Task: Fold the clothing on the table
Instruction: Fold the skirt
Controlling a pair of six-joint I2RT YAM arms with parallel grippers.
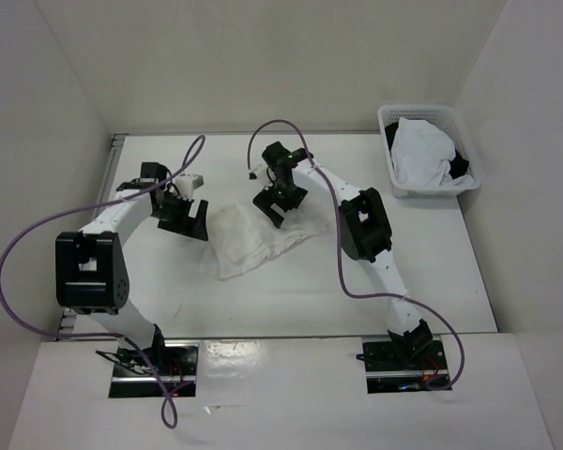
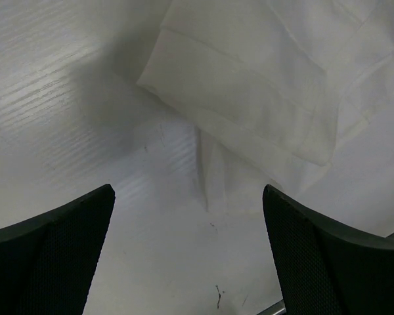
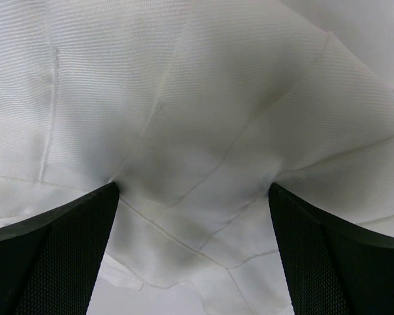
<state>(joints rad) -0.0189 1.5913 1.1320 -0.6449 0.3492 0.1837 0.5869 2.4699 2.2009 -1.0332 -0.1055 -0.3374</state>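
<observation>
The clothing, a thin white creased piece, lies rumpled on the table between the two arms. My left gripper hovers at its left edge, open, with only bare table between the fingers; the cloth's hem lies just beyond them. My right gripper is over the cloth's upper right part, open, both fingertips pressing down into the fabric, which dimples around them. The cloth spans the gap between the fingers without being pinched.
A white basket with bulkier white cloth and a dark item stands at the table's back right. White wall panels enclose the table on three sides. Purple cables loop from both arms. A grey metal edge strip shows near my left fingers.
</observation>
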